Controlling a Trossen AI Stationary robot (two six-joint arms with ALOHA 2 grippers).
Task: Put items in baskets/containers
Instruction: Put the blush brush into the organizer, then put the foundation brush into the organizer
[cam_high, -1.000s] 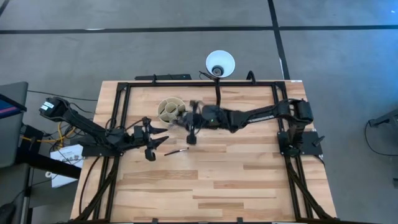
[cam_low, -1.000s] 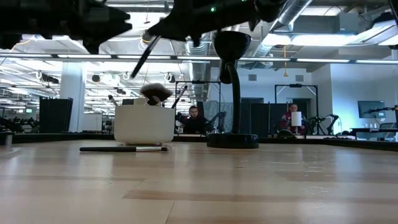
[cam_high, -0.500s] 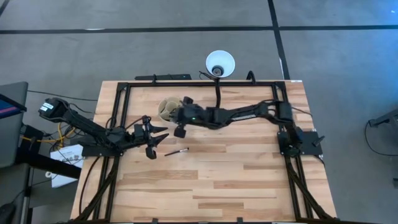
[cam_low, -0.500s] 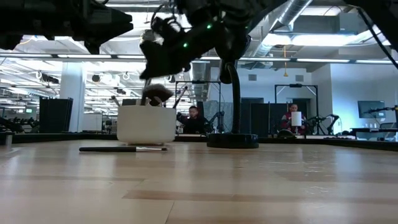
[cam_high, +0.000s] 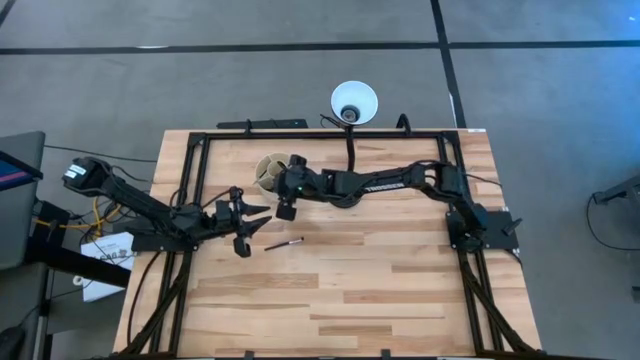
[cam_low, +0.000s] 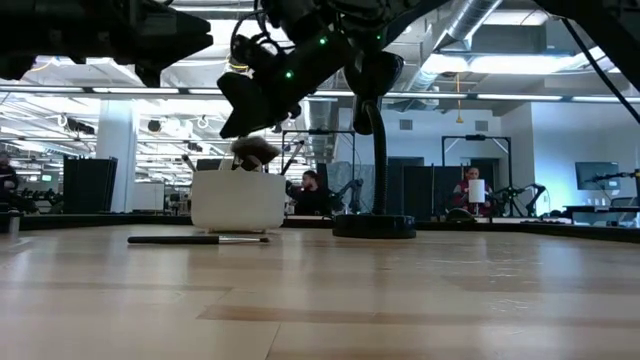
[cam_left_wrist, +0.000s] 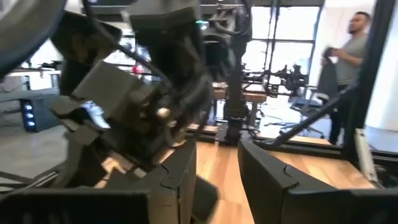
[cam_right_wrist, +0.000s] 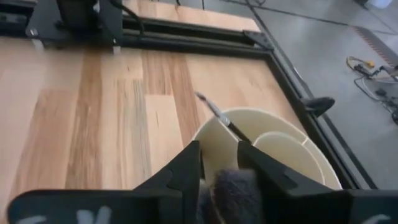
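Note:
The cream cup with inner dividers (cam_high: 266, 170) (cam_low: 236, 200) (cam_right_wrist: 273, 134) stands on its base at the table's far middle. A fluffy brush head (cam_low: 252, 150) sticks up out of it. My right gripper (cam_high: 283, 179) (cam_low: 232, 128) (cam_right_wrist: 219, 152) hangs just above the cup, slanting down toward the table's left, and is part open. Another black-handled brush (cam_high: 284, 243) (cam_low: 198, 239) lies flat on the wood nearer the near edge. My left gripper (cam_high: 258, 217) (cam_left_wrist: 217, 162) waits open above the table, left of that brush. My right gripper holds no brush; the fluffy head seen between its two fingers belongs to the brush standing in the cup. A thin brush's black handle (cam_right_wrist: 217, 115) runs down into the cup, its bristle tip leaning out over the rim. The fingers slant down from the table's right. The brush rests in the cup.
The black desk lamp stands behind the right arm: base (cam_low: 374, 226) just right of the cup, stem rising, white shade (cam_high: 354, 102) beyond the far edge. A black frame rail (cam_high: 300, 135) runs around the table. Bare wood (cam_high: 380, 290) fills the near half. People sit in the room behind.
My right gripper has carried its brush toward the table's left, from just beside the cup to above it, has come lower over the rim and has left the brush in the cup. The left arm, the cup and the brush on the table have kept still.

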